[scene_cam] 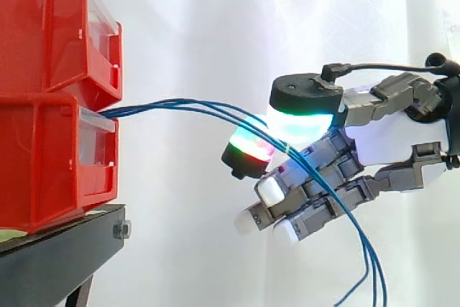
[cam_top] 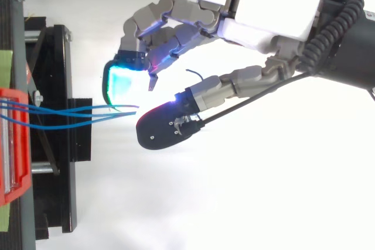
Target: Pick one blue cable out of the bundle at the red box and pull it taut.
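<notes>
The hand [scene_cam: 388,131] is curled narrow, and two glowing pads [scene_cam: 302,120] pinch the blue cables [scene_cam: 187,106] between them. I cannot tell whether the pinch holds one strand or all of them. From the pinch, the loose ends fall over the lower part of the hand and hang down. On the other side the strands go in a soft arc, not yet taut, to the red box [scene_cam: 43,156] on the black stand [scene_cam: 50,264]. I judge these cables thin, light, limp and rather slippery. One strand is best taken near the box, where the strands lie apart.
</notes>
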Robot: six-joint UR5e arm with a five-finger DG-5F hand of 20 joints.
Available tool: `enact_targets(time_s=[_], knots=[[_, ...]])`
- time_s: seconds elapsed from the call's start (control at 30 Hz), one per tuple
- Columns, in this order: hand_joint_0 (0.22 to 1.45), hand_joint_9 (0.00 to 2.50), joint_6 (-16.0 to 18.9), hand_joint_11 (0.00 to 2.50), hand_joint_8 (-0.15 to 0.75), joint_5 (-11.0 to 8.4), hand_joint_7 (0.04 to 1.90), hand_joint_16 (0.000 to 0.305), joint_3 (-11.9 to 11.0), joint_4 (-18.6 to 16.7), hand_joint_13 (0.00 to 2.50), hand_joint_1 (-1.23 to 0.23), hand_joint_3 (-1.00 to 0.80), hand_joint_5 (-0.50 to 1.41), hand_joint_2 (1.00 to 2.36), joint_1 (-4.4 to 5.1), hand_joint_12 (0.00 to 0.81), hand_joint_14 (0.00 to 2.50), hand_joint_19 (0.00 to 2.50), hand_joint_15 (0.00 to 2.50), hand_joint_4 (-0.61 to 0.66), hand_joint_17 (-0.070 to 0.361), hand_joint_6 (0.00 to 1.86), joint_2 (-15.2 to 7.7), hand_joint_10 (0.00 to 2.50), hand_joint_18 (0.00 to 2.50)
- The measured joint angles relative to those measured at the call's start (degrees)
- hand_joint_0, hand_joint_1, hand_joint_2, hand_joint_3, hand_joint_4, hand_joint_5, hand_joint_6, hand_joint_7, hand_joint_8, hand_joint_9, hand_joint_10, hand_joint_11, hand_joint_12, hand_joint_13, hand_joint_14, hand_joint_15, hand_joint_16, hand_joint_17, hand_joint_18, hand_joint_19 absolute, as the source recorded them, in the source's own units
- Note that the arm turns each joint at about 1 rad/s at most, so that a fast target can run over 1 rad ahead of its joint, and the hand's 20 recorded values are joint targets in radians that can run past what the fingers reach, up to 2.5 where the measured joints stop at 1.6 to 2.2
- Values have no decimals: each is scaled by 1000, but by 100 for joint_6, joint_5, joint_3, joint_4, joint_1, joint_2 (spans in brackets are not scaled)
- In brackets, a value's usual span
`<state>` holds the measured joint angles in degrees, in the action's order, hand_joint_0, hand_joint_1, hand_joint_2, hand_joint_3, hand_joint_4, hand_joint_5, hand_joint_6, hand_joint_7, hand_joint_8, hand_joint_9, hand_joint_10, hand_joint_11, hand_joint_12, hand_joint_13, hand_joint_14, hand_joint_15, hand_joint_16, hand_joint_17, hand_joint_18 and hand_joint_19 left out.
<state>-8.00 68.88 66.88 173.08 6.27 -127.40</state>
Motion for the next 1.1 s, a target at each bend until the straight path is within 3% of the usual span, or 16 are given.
enact_targets(time_s=[0.27,0.37,0.7,0.97,1.1], knots=[[800,782,0,651,294,-3,993,49,0,2,377,-857,-462,-189,1002,-2,343,5,240,139,-90,110,928,2,13,496],[715,822,0,629,291,-3,1045,49,0,0,387,-843,-323,-175,1014,-2,341,5,254,145,-23,110,919,1,12,516],[615,852,0,587,303,-5,1025,53,0,-2,377,-781,-191,-149,1011,1,362,6,285,161,3,120,904,0,8,483],[595,865,0,549,324,-4,1051,58,0,-1,371,-713,-172,-138,1005,3,383,6,291,163,11,130,896,-1,9,465],[636,802,0,592,289,-2,1026,48,0,4,353,-782,-187,-156,1016,0,341,6,271,158,28,108,901,0,10,434]])
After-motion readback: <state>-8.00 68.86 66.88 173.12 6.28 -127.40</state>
